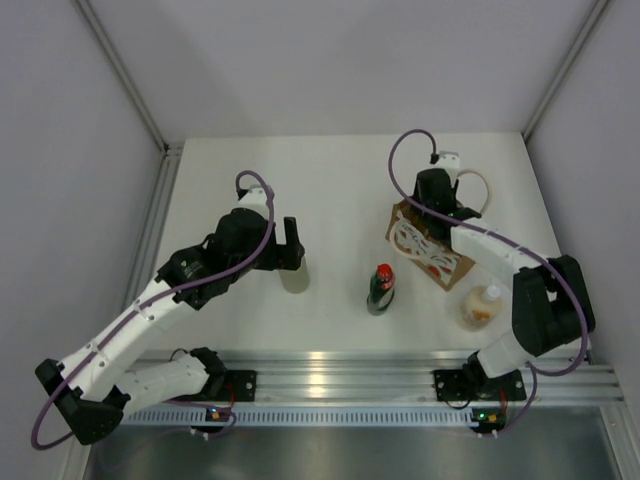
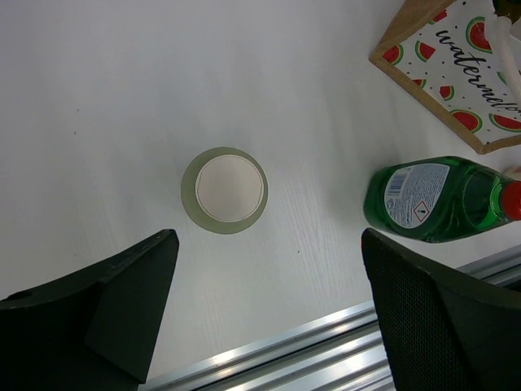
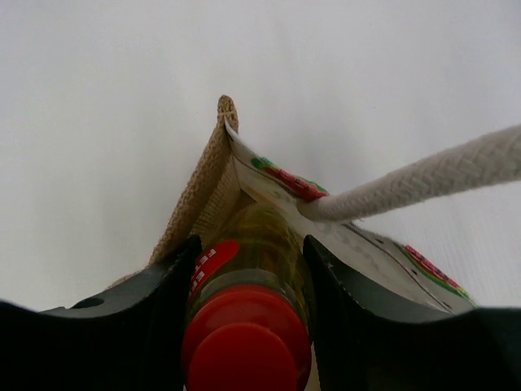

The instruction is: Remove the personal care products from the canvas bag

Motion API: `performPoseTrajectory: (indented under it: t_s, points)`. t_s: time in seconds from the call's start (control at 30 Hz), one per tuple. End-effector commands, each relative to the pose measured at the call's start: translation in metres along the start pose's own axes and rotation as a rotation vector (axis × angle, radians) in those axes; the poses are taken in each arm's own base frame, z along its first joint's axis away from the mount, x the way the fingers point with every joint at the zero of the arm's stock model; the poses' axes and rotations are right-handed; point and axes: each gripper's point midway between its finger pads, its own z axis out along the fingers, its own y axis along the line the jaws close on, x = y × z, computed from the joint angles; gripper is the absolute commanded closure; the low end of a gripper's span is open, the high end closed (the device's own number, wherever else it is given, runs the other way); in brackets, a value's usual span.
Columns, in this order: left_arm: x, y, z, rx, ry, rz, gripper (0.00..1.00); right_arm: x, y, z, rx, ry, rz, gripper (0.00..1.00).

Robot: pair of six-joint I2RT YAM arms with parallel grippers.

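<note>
Right pincer (image 3: 251,244) reaches into the tan-brown canvas bag with a watermelon pattern (image 3: 195,195), clenched on a yellow bottle with a red cap (image 3: 244,326) that sits inside the bag. Left pincer (image 2: 269,240) hangs released above a pale grey-white cylinder (image 2: 224,190). A dark green bottle with a red cap (image 1: 381,288) and a cream bottle with a white cap (image 1: 480,305) stand on the white table (image 1: 330,190) beside the bag.

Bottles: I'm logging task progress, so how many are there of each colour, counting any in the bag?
dark green bottle, red cap: 1
yellow bottle, red cap, inside the canvas bag: 1
pale grey-white cylinder: 1
cream bottle, white cap: 1
Total: 4
</note>
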Motion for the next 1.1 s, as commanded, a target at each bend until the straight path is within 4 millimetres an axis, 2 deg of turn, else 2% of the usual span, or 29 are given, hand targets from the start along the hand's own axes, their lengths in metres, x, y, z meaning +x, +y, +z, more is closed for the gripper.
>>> performPoseTrajectory:
  t_s: [0.0, 0.03, 0.23, 0.63, 0.77, 0.9, 1.07]
  points:
    - [-0.003, -0.003, -0.004, 0.017, -0.010, 0.007, 0.02, -0.031, 0.010, -0.019, -0.094, -0.098, 0.018, 1.00]
    - [-0.003, -0.002, -0.004, 0.012, -0.009, 0.008, 0.02, -0.045, 0.011, -0.025, -0.111, -0.141, 0.034, 1.00]
    - [-0.012, 0.011, -0.013, -0.050, -0.053, 0.017, 0.02, -0.068, 0.013, -0.046, -0.185, -0.198, -0.003, 1.00]
    - [-0.034, 0.058, -0.043, -0.255, -0.191, 0.044, 0.02, -0.090, 0.004, -0.073, -0.202, -0.208, -0.041, 1.00]
    - [-0.034, 0.072, -0.049, -0.317, -0.228, 0.035, 0.02, -0.103, -0.001, -0.086, -0.192, -0.201, -0.051, 1.00]
    - [-0.025, 0.083, -0.043, -0.370, -0.217, 0.036, 0.02, -0.116, -0.003, -0.101, -0.205, -0.211, -0.059, 1.00]
    - [-0.019, 0.084, -0.036, -0.380, -0.198, 0.031, 0.02, -0.128, -0.008, -0.112, -0.196, -0.215, -0.086, 1.00]
